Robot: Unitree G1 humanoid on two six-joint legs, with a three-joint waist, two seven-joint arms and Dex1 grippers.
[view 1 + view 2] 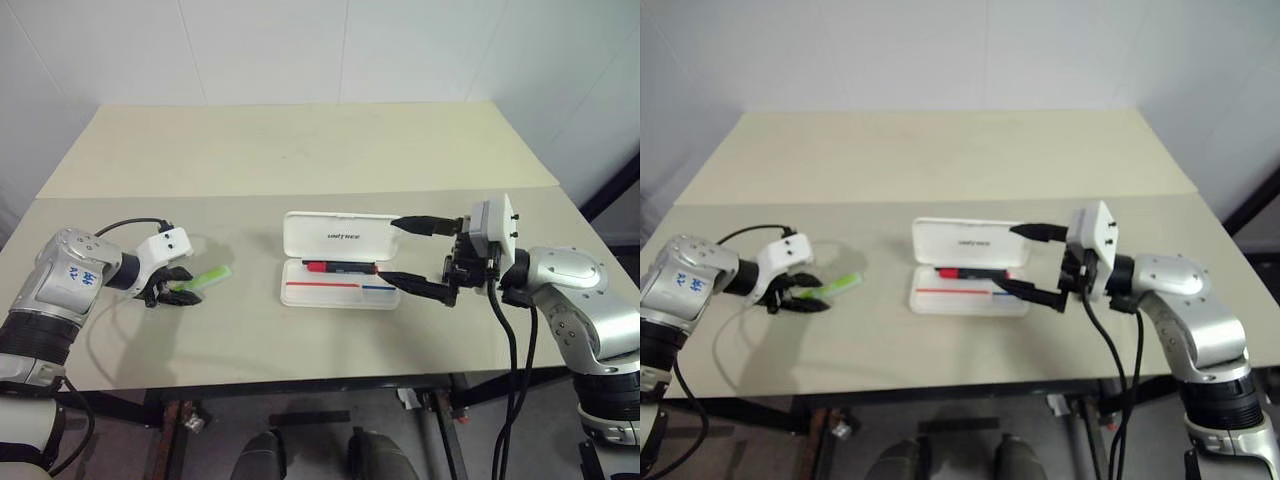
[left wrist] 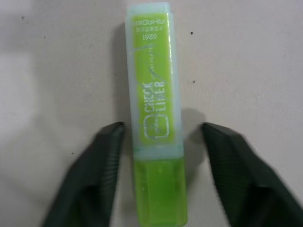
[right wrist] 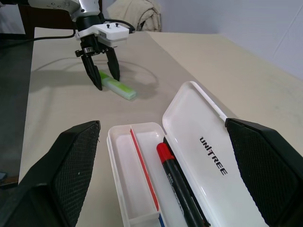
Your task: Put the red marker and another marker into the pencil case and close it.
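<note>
My left hand (image 1: 172, 290) is low over the table (image 1: 300, 150) close to its left edge, and its two fingers stand on each side of the green marker (image 1: 208, 278) with a narrow gap on both sides, so they are not clamped on it yet. This marker lies flat on the table, well apart from the pencil case (image 1: 340, 262). I judge it light and stiff, a smooth plastic body with flat faces, probably a little slippery. The best place to take it is across the middle, near the seam where the clear cap meets the body. On its label I read "CHECK LINER" and "6261"; the small line above I cannot read.

Further in, near the middle of the table, the pencil case is open with its lid leaning back. The red marker (image 1: 340, 267) already lies inside the tray, along the hinge side. The lid carries the word "UNITREE". I expect the hard shell to be rigid and easy to push shut.

My right hand (image 1: 415, 255) waits just beside the right end of the case, fingers wide apart and holding nothing.
</note>
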